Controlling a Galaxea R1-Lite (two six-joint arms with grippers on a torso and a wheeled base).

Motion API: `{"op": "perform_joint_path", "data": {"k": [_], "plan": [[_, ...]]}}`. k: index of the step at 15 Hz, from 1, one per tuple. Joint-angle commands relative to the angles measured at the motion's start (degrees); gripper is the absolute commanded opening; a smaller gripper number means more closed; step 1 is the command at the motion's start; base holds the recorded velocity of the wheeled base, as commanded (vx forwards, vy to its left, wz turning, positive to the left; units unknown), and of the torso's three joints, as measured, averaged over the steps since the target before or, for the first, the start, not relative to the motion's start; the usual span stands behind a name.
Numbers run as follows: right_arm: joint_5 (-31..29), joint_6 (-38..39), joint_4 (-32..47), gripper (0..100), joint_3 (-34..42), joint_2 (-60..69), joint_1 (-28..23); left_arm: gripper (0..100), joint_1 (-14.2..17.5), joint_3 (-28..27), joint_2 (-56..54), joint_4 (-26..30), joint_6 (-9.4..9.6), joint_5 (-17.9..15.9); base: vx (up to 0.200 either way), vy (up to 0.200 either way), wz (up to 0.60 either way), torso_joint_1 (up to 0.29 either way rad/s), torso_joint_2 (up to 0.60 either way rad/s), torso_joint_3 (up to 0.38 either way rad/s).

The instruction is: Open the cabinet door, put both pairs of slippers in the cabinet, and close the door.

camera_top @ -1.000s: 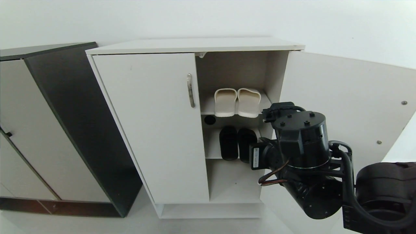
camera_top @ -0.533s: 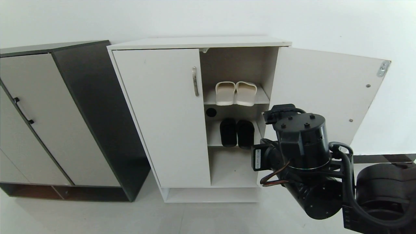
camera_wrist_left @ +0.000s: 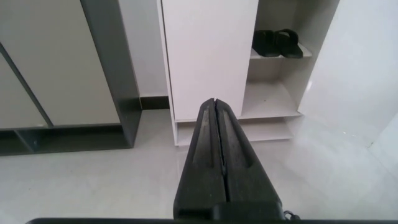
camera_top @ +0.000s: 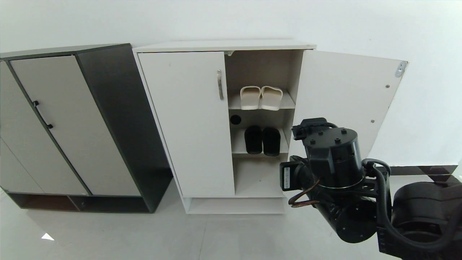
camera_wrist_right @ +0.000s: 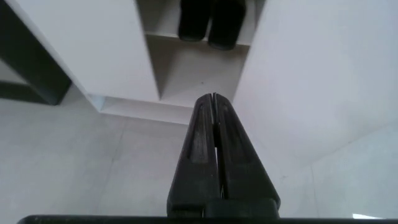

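A dark cabinet (camera_top: 108, 119) stands at the far left on the pale floor (camera_top: 144, 234), its doors shut. Just beside it on the right is the white cabinet (camera_top: 223, 46). Its left door (camera_top: 187, 122) is shut, with a metal handle (camera_top: 219, 85) upright near the inner edge. The right half is open. The white slippers (camera_top: 260, 97) lie side by side on the upper shelf, toes inward. Below them there is a round hole (camera_top: 235, 119) in the back panel. The black slippers (camera_top: 262, 140) lie side by side on the next shelf down, and the bottom compartment is bare. The right door (camera_top: 343, 104) is swung wide open to the right. The right arm (camera_top: 332, 162) is held in front of that door's lower part, apart from it. The left gripper (camera_wrist_left: 214, 106) has its fingers pressed together on nothing. It hangs over the floor in front of the shut door, well apart from it. The right gripper (camera_wrist_right: 213, 99) is likewise closed and empty, over the floor before the cabinet's base, near the open door's inner face. Neither pincer touches the cabinet or any slipper.
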State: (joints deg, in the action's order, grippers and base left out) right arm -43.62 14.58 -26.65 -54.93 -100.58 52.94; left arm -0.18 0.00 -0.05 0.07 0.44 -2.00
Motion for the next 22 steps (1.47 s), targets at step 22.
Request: {"op": "perform_joint_path", "data": {"k": [22], "plan": [[0.02,-0.43,-0.16,0,0.88,-0.40,0.14,0,0.01,0.00,0.05,0.01,0.00,-0.02,0.000,0.000,0.00,0.035,-0.21,-0.179]]}}
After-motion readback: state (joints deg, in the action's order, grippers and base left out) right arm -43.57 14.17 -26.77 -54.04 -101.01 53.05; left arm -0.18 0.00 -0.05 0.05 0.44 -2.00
